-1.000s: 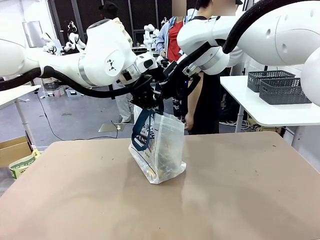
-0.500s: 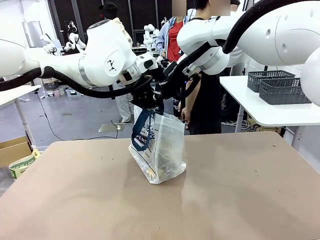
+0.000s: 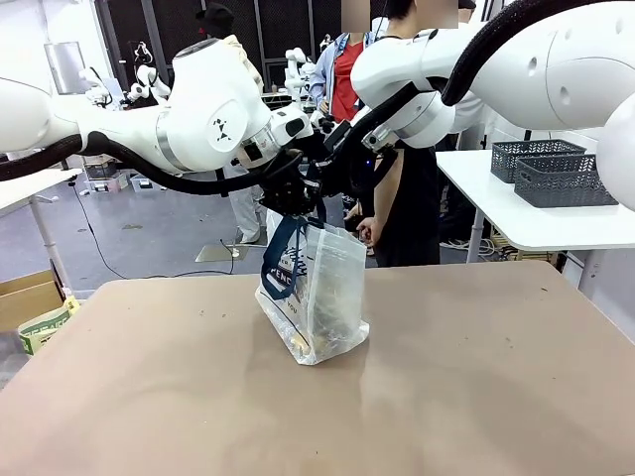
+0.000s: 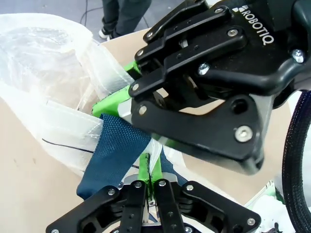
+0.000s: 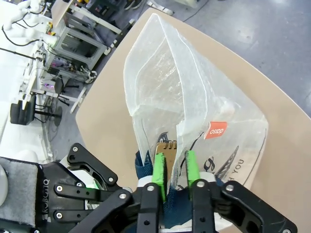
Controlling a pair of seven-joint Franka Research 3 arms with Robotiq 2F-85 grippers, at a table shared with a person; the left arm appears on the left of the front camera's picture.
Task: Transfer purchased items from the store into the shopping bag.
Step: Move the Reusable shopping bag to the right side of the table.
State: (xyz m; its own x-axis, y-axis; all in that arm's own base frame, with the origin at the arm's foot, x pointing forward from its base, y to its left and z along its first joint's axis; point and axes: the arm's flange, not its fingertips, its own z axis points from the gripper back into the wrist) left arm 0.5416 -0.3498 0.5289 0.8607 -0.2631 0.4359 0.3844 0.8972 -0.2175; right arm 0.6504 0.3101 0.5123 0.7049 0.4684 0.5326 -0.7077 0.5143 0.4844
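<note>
The shopping bag (image 3: 316, 297) stands upright in the middle of the tan table, translucent with navy straps. My left gripper (image 3: 290, 204) is above its near-left rim, shut on a navy strap (image 4: 116, 150). My right gripper (image 3: 337, 188) is close beside it over the bag's mouth. Its green pads (image 5: 159, 175) stand slightly apart around the bag's rim and strap. Inside the bag lie purchased items, among them a tan spiral notebook (image 5: 167, 145). Two dark grey slotted baskets (image 3: 556, 174) stand on a side table; I cannot tell whether either is the store.
A person (image 3: 402, 213) stands just behind the bag at the table's far edge. The white side table (image 3: 526, 218) is at the right. Cardboard boxes (image 3: 30, 302) sit on the floor at the left. Bare tabletop (image 3: 476, 387) lies all around the bag.
Both arms and the bag stay where they were. The hand of the person behind the bag has shifted a little.
</note>
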